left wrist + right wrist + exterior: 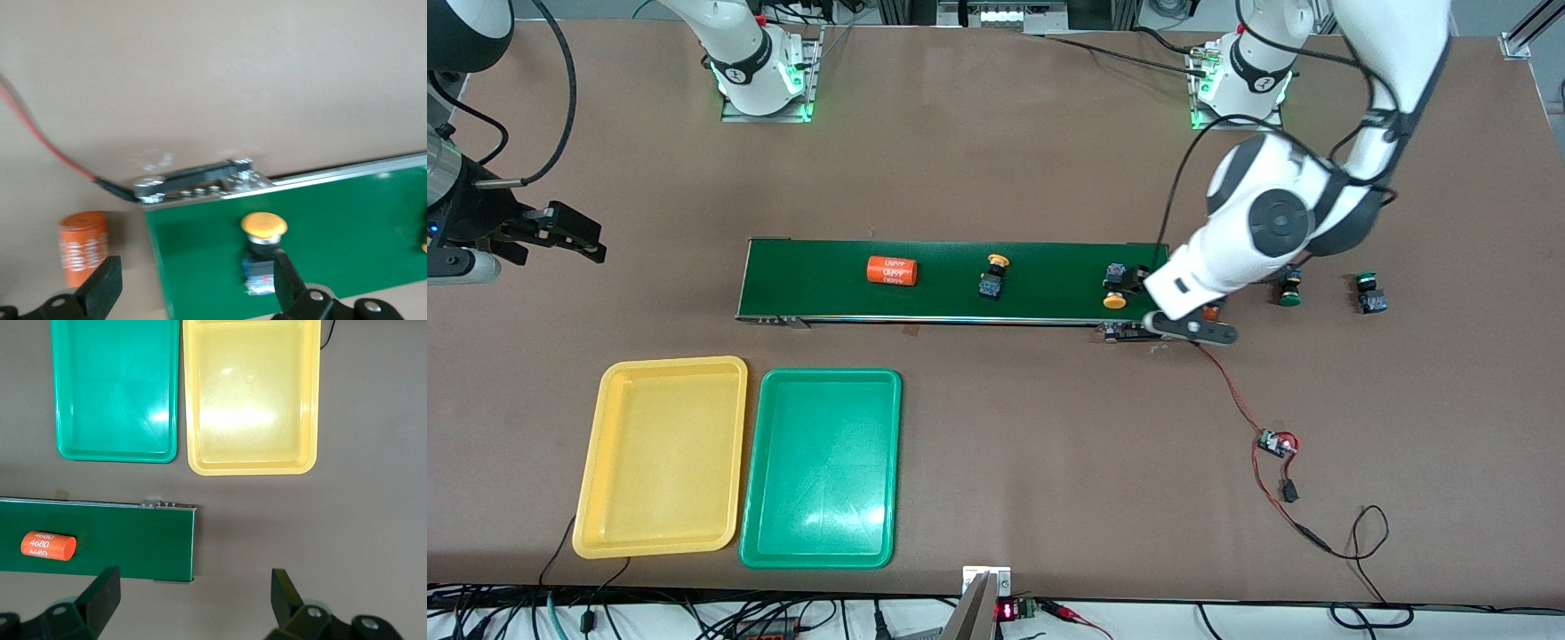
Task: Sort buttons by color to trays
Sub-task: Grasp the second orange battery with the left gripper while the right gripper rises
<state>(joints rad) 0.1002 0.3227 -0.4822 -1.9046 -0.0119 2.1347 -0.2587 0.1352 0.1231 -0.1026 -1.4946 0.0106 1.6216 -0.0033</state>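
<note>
Left gripper [190, 283] is well above the conveyor belt's [960, 280] end toward the left arm, fingers [103, 287] spread wide. From its wrist view I see a yellow-capped button [262, 247] on the belt just beside one finger, and an orange cylinder [83, 248] on the counter [996, 160] off the belt's end, near the other finger. Neither looks touched, though the wrist view is blurry, so I can't be sure.

Right gripper [574, 233] hangs over bare counter past the belt's end toward the right arm, fingers [100, 597] spread, holding nothing. That arm waits.

Second yellow-capped button [993, 275] sits mid-belt. A second orange cylinder [893, 270] lies on the belt, closer to the right arm's end.

Two green-capped buttons sit on the counter off the belt, toward the left arm's end: one [1288, 289] partly hidden by the left arm, the other [1370, 294] farther out.

Yellow tray [596, 524] and green tray [758, 542] lie side by side, nearer the front camera than the belt, almost touching. The yellow one is closer to the right arm's end.
</note>
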